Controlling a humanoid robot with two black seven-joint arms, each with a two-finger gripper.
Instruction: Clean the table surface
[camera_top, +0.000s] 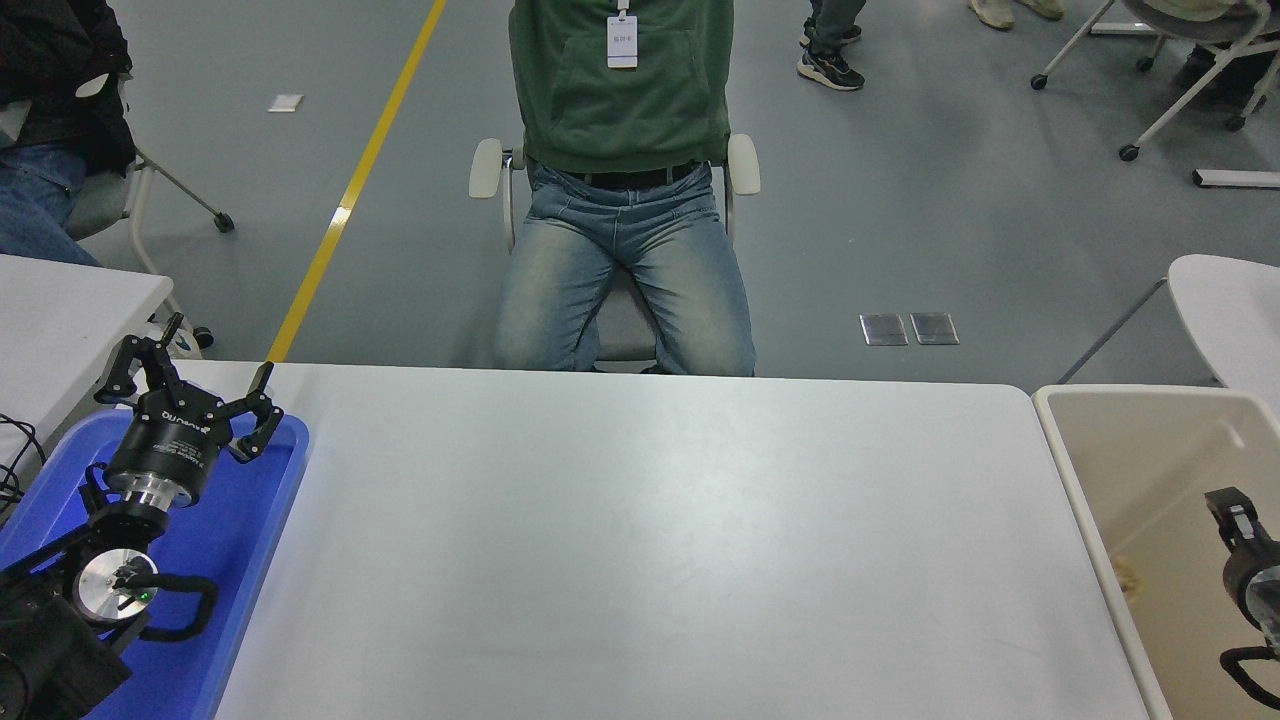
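The table surface (640, 540) is a wide white top with nothing lying on it. My right gripper (1232, 512) comes in at the right edge and hangs over the beige bin (1060, 440), open and empty. A small crumpled brownish scrap (1127, 574) is falling inside the bin below and to the left of it. My left gripper (195, 372) is parked open over the blue tray (270, 500) at the lower left.
A person in a green top and jeans (622, 250) sits on a chair at the table's far edge. A smaller white table (60, 310) stands at the left and another (1235, 310) at the right. Other people and chairs stand further back.
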